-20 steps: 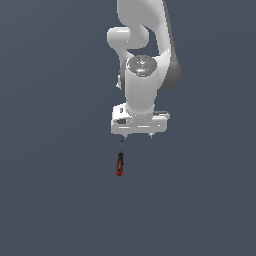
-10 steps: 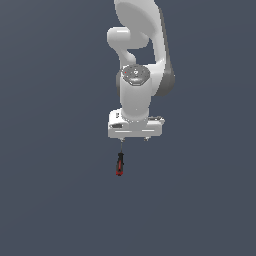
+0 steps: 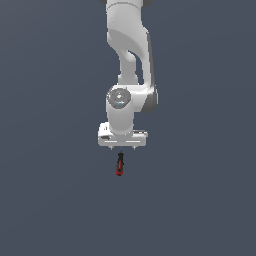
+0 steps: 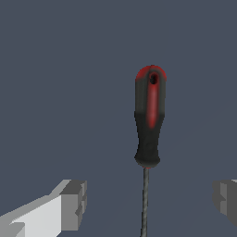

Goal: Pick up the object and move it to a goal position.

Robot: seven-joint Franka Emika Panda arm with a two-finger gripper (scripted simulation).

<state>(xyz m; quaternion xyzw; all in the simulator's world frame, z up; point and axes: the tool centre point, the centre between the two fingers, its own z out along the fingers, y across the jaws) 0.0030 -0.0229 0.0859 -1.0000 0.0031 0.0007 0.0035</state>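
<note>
One white arm [image 3: 129,60] hangs over the grey floor [image 3: 50,200], its gripper [image 3: 122,148] spread wide with nothing between the fingers [image 4: 74,203]. The screwdriver [image 3: 119,164] lies on the floor just under it, shaft [image 4: 145,199] running between the two fingertips, touching neither.

Desk [image 3: 55,200]: flat plain dark grey-blue surface, fills whole exterior view and wrist view, no edge visible. One thing lies directly on it: screwdriver [image 3: 119,164], red-and-black handle, thin grey shaft. Desk bare grey on all sides of screwdriver.
</note>
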